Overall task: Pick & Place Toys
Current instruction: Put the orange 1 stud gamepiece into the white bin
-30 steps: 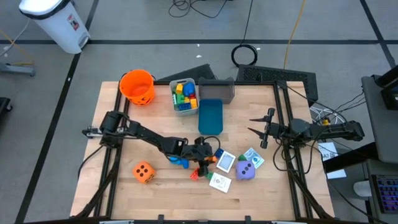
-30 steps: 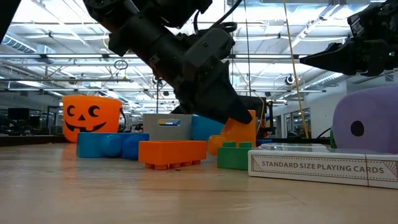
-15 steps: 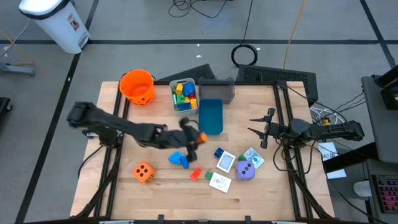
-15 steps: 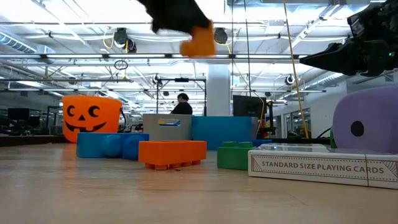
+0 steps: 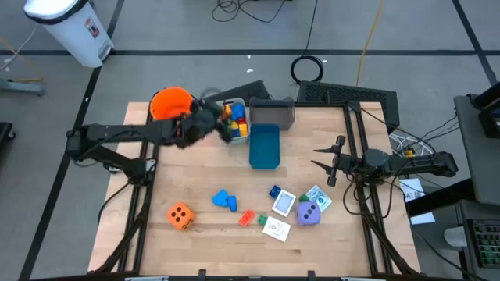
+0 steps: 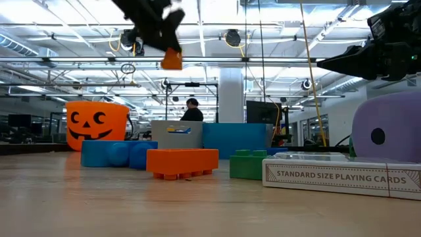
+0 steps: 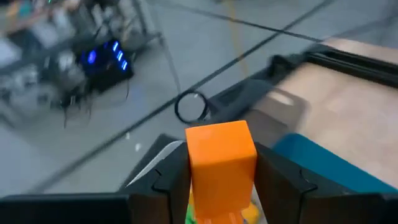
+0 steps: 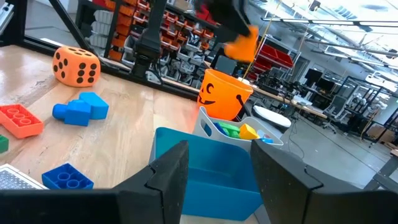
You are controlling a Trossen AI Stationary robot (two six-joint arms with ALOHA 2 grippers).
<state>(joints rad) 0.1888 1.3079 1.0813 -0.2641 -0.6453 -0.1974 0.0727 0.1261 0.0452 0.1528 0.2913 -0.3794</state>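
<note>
The left gripper (image 7: pixel 221 180) is clamped on an orange block (image 7: pixel 221 163), one dark finger on each side of it. In the high view this claw (image 5: pixel 220 125) hangs in the air over the near edge of the grey bin (image 5: pixel 231 119), which holds a heap of coloured blocks. Just to its left stands the orange pumpkin-face bucket (image 5: pixel 171 108); just to its right lies the blue bin (image 5: pixel 264 146), and behind that a second grey bin (image 5: pixel 273 112).

Well away from the claw, toward the table's front, the other toys lie spread on the bare wood: a blue block (image 5: pixel 225 200), a red block (image 5: pixel 247 218), a green block (image 5: pixel 262 222), a smaller blue block (image 5: pixel 275 191), picture cards (image 5: pixel 283 204), the purple die (image 5: pixel 308 215) and, farthest left, the orange dotted die (image 5: pixel 180 215).

The right gripper (image 5: pixel 323 165) waits off at the table's right side, raised, its fingers apart and holding nothing.

The table (image 5: pixel 195 164) is pale wood planking in a dark frame. Around it is grey floor with dark lines, a white bin (image 5: pixel 69 28), and cables. The low view shows a wide hall with bright ceiling lights and a person (image 6: pixel 191 110) far behind the bins.
</note>
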